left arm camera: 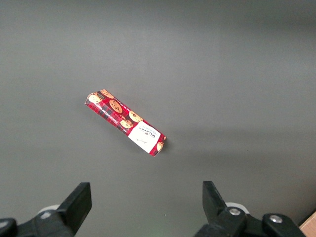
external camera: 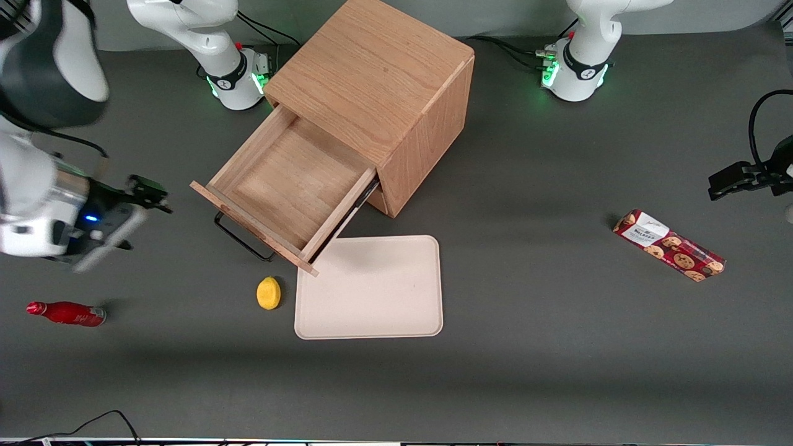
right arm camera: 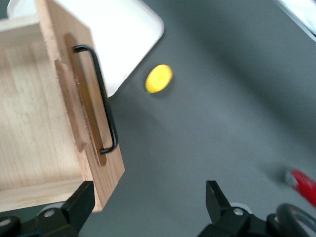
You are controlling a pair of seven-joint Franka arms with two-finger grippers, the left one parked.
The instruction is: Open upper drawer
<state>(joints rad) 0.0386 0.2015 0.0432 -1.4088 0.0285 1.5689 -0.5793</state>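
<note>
upper drawer [external camera: 291,186] already sits pulled well out of the cabinet [external camera: 384,93] — gripper [external camera: 133,214] hangs released, holding nothing, off to the handle [external camera: 243,240] side, bar lying crosswise to it

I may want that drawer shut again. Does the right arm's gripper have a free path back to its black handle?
Probably yes. The gripper, fingers open, hangs over bare table toward the working arm's end, beside the handle of the open upper drawer, with nothing between them. The lemon lies nearer the camera.
</note>
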